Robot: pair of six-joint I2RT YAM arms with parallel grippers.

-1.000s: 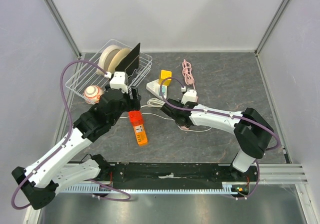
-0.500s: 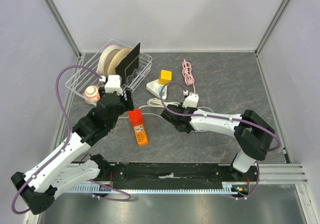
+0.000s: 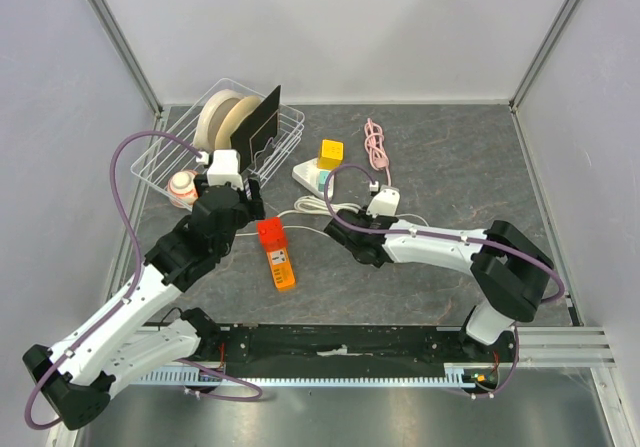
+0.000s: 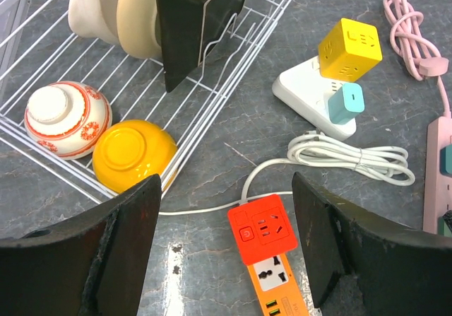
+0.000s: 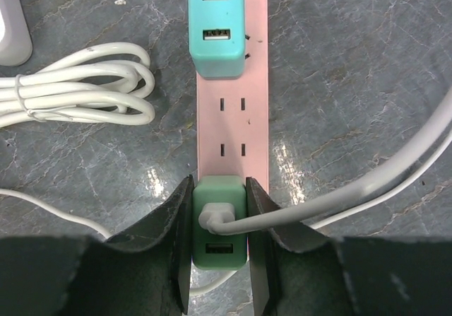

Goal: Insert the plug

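Here the right gripper (image 5: 219, 213) is clamped tight on the green plug (image 5: 219, 249), which sits at the near end of the pink power strip (image 5: 232, 118). The plug's white lead (image 5: 339, 196) crosses one finger. A teal adapter (image 5: 215, 26) fills the strip's far end, with bare sockets between the two. A coiled white cable (image 5: 78, 83) lies just beside the strip. The left gripper (image 4: 224, 238) hangs wide open, holding nothing, above an orange power strip (image 4: 272, 256), near a wire rack (image 4: 240, 72) and a yellow bowl (image 4: 134, 153). Everything rests on a grey marbled tabletop (image 3: 450, 157) enclosed by pale walls (image 3: 350, 27).
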